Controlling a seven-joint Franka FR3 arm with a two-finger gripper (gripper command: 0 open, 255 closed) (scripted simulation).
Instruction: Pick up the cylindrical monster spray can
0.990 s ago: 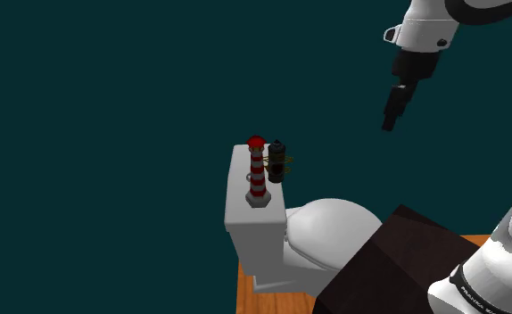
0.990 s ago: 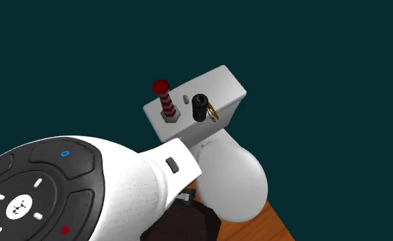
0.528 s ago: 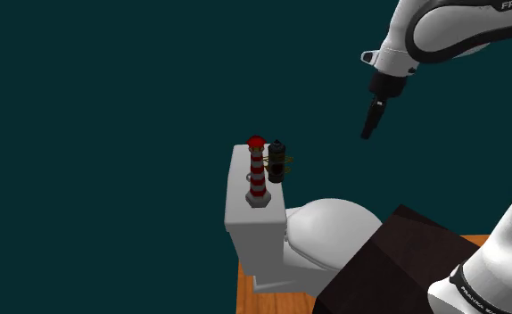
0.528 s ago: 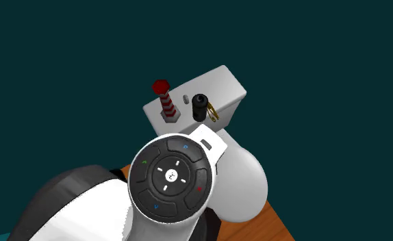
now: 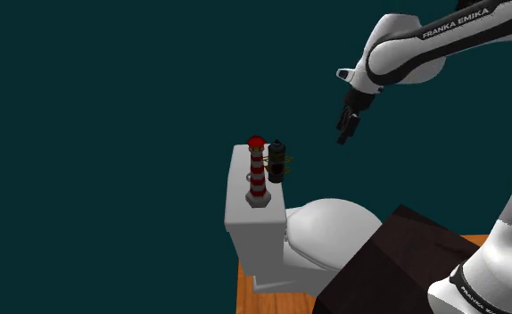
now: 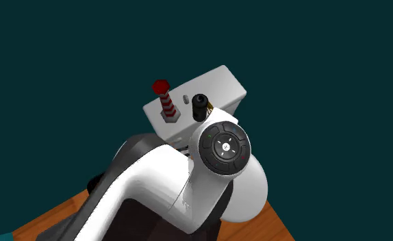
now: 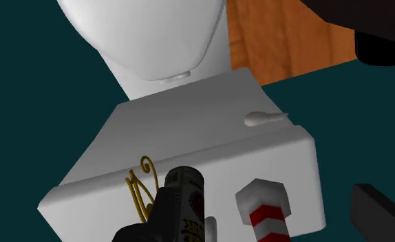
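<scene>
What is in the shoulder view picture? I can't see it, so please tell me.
A white robot arm holds its black fingers in the air, up and to the right of a dark spray can. The can stands on a white toilet tank beside a red-and-white striped tower, against a dark teal background.

White toilet [image 5: 245,221], wooden floor [image 5: 256,299], teal wall [image 5: 111,125]

**Room around the can**

The can [image 5: 278,161] stands on the toilet tank [image 5: 243,214]. The striped tower [image 5: 258,177] stands just beside it and blocks that side. Above the can and on its other side there is only open air. The fingers [image 7: 382,216] hang up there, touching nothing.
</scene>
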